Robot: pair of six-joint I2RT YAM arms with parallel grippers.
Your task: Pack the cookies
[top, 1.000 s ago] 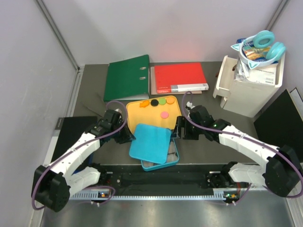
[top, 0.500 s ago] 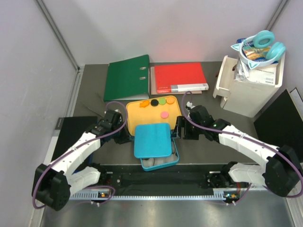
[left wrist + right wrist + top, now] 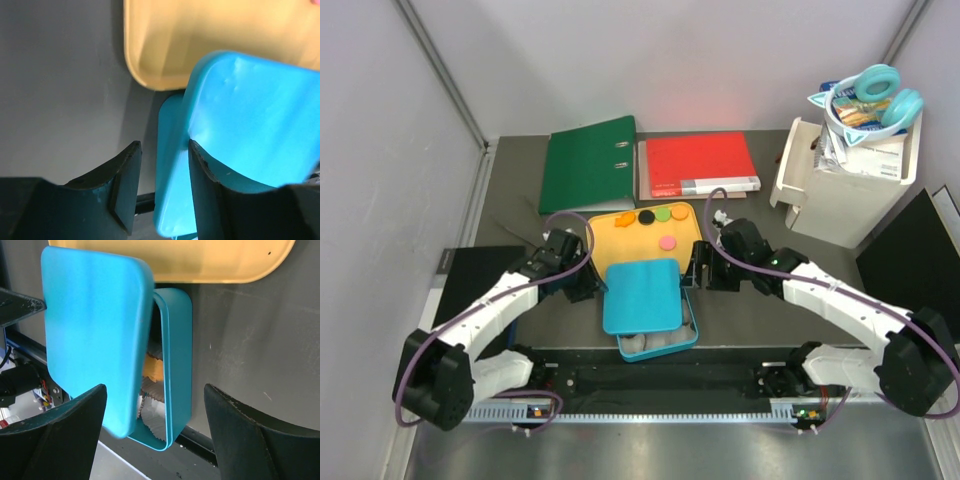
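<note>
Fingers of the left gripper (image 3: 163,146) stand apart, released. One of them seems to touch the left edge of the flat sky-blue plastic lid (image 3: 642,297); the other is free, with grey table showing in the gap. The lid lies on the shallow blue plastic box (image 3: 180,355) but does not cover it fully, so a strip along the near and right side is open. There I see grey crinkled paper cups (image 3: 150,412) and something orange among them, probably a cookie already packed.

Behind the box is the yellow plastic tray (image 3: 620,250). The small flat, mostly round cookies (image 3: 662,214) lie on its far part: an orange, a black, a green and an orange one in a row, and a pink one (image 3: 667,242) a little nearer. I judge them light, stiff and thin. The smooth tray may let them slide, so the fingertips should pinch one across its rim, from above.

The right gripper (image 3: 155,390) hangs beside the box's right side with fingers wide apart, holding nothing.
</note>
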